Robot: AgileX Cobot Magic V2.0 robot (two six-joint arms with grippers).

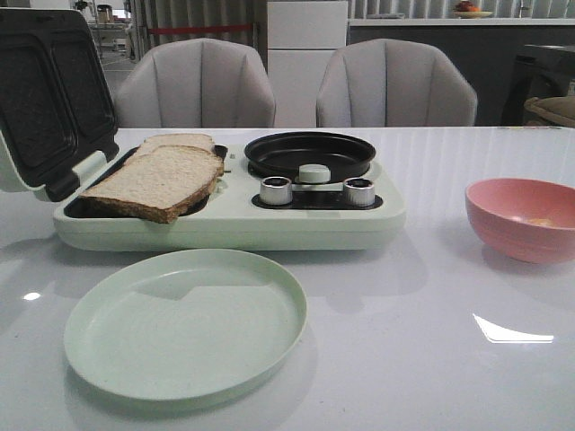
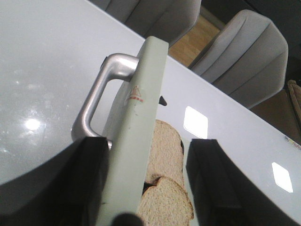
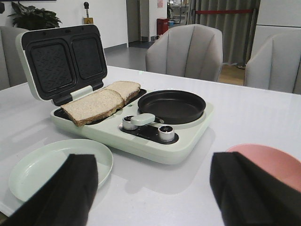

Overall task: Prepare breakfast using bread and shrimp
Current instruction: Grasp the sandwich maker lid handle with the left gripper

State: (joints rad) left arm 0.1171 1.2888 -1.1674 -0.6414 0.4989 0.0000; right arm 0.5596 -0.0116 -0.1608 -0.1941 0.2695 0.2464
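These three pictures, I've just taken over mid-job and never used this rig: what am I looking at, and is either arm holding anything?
It is a robot with two arms. One picture looks forward over the table; the other two come from cameras on the wrists.

On the table is a sandwich maker, lid open, two slices of bread on its plates and a black pan beside them. In front lies a green plate; to the right stands a pink bowl with something small and orange in it, too blurred to name.

The left gripper is open, its fingers short of the lid's edge. The right gripper is open and holds nothing.
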